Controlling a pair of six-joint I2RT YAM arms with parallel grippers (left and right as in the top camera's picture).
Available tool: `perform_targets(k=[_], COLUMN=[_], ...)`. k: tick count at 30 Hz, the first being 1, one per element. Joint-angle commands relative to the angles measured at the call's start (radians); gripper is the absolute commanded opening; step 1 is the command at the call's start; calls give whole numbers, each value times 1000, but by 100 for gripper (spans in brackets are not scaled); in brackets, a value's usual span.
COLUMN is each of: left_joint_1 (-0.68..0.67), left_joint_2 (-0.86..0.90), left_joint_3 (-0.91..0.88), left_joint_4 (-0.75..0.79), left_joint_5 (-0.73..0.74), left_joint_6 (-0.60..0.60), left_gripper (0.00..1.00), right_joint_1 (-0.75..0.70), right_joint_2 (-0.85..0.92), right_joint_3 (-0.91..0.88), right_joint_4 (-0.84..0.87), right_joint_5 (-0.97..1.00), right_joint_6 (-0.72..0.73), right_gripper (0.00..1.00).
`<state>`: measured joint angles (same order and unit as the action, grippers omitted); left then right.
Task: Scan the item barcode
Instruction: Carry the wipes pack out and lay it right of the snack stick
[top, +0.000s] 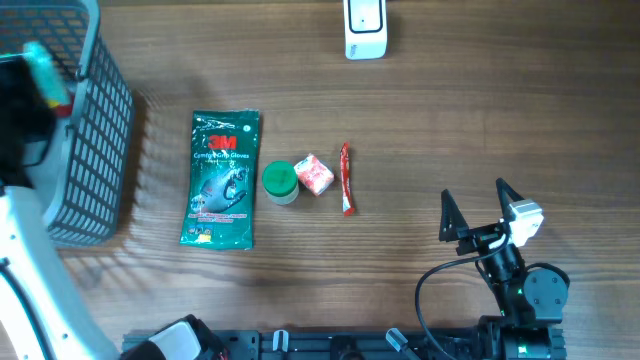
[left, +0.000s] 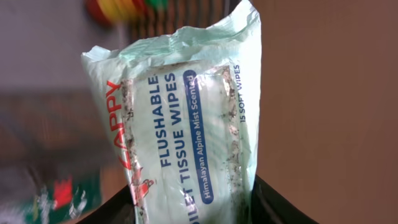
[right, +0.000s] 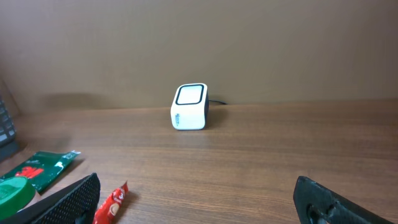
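From overhead, the right end effector (top: 472, 192) is spread wide, with the scanner (top: 365, 28) well ahead of it. In the left wrist view, the left end effector (left: 193, 214) clamps the wipes pack (left: 186, 118), which rises upright from between its fingers. In the right wrist view, the scanner sits on the tabletop (right: 280, 162), well ahead of the open fingers.

We count one wipes pack (left: 186, 149), seen in the left wrist and overhead views. On the table (top: 500, 100) we count one glove packet (top: 222, 180) at the left. To its right are one green-lidded jar (top: 280, 181), one small carton (top: 314, 174) and one red sachet (top: 346, 178). One scanner (top: 365, 28) sits at the far edge and one basket (top: 95, 140) at the far left.
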<state>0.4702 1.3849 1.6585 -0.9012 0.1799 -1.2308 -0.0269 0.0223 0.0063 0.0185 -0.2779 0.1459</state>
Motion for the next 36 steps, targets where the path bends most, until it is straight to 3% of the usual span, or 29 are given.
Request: perform_targets(k=[1,8,13,16,20,25,31,34,36], left_joint_1=[-217,-684,-918,-1023,-1122,-1226,-1308,-1338,-1342], left_joint_2=[-22,51,156,248,377,548,678,723,734], left_joint_3=[12,11,11,10,10,10,10,10,10], left_joint_4=[-10,-50,-68,-84,-88,-90,-84,-89,-88], left_joint_5=[44,-134,-246,-294,-294,-294,-300,-385,-410], left_joint_6=[111,181,207,227,309,317,482,563,605], left_gripper=[48,47,45,38,38,38,39,42,51], right_joint_1=[8,8,8,8,8,8,8,8,8], right_joint_2=[-4,-4,-4,-4,-4,-4,-4,-4,-4], right_joint_3=[-1,-1,-1,-1,-1,-1,-1,-1,-1], right_joint_4=[3,3,3,3,3,3,3,3,3], right_joint_5=[15,15,15,15,15,15,15,15,15], right_joint_6=[11,11,11,11,11,11,11,11,11], right_gripper=[100,100,100,100,100,100,100,100,100])
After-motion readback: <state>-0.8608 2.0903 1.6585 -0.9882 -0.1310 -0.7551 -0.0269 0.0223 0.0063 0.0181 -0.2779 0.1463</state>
